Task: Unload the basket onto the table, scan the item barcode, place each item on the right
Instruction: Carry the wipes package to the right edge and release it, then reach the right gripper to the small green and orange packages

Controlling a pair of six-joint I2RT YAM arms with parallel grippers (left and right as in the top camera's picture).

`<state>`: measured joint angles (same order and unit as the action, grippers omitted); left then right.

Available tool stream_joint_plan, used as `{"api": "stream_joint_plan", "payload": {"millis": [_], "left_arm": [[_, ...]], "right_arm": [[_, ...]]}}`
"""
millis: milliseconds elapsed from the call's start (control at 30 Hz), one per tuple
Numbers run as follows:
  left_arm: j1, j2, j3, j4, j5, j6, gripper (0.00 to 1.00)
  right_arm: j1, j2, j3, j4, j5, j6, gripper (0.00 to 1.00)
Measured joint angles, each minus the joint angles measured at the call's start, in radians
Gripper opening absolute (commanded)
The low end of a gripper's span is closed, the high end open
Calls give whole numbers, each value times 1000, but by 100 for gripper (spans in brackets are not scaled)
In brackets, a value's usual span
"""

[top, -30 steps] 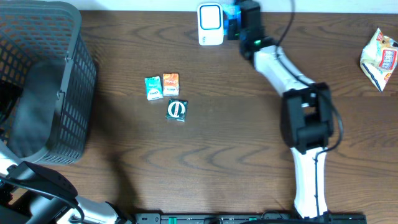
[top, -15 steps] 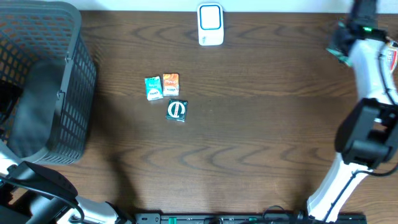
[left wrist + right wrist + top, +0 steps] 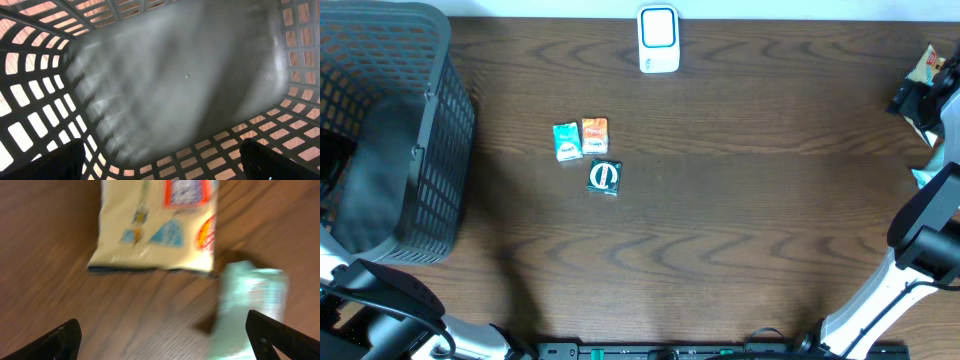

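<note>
Jaws: right gripper wide apart, nothing between; left gripper apart, inside basket | item: pale green packet flat on worktop, just beside snack bag, far from scanner | handling: seems light, thin, a little soft; pinch across its narrow sides, gently.

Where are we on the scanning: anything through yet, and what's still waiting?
Probably done: one pale green pack sits beside the snack bag at the far right, apart from the others. In hand: nothing. The right gripper and left gripper are both open, the left pointing into the basket. Left: three small packs at table centre, short of the scanner.
</note>
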<state>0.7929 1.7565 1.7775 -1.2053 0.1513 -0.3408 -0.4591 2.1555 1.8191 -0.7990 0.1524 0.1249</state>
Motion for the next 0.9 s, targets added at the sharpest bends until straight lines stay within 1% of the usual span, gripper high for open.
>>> {"api": "stream_joint_plan", "payload": {"millis": [167,333,467,533,600,633,667,733,833,900], "left_arm": [[0,0,0,0,0,0,98],[0,0,0,0,0,0,98],[0,0,0,0,0,0,98],[0,0,0,0,0,0,98],[0,0,0,0,0,0,98],[0,0,0,0,0,0,98],[0,0,0,0,0,0,98],[0,0,0,0,0,0,98],[0,0,0,0,0,0,98],[0,0,0,0,0,0,98]], "right_arm": [[18,0,-29,-8,-139,0,99],[91,-3,-29,18,-376,0,99],[185,-48,-31,42,-610,0,99],[259,-95,-31,49,-745,0,99],[338,-126,-31,52,-818,0,99],[365,-132,-31,53,-837,0,99],[462,-133,-31,52,-858,0,99],[547,-118,-31,52,-816,1,99],[715,-64,-31,52,-729,0,99],[793,-25,-31,52,-692,0,98]]}}
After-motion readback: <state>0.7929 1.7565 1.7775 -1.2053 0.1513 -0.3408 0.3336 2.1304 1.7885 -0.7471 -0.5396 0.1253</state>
